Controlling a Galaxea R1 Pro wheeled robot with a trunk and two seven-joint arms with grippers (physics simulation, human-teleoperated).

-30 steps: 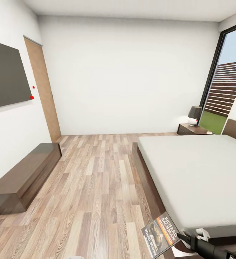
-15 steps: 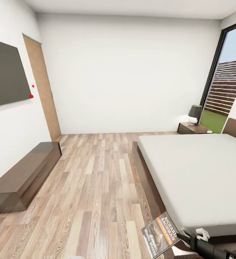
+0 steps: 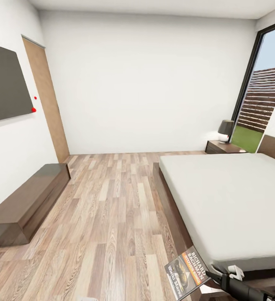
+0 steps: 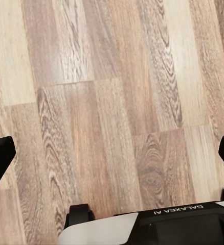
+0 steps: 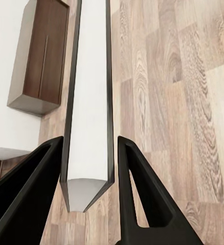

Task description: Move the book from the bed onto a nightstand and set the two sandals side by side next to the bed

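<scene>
Right gripper clamped on the book, above floor.

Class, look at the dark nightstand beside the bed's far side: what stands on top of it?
On the low dark brown nightstand stands a dark-shaded lamp. The grey-mattressed bed covers its lower front.

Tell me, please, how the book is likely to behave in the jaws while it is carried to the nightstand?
The book is thick with stiff covers, so it is probably fairly heavy and rigid. The right gripper clamps only its lower edge, so most of it stands free and may sway or pivot. Its cover looks glossy, so it could slip.
</scene>
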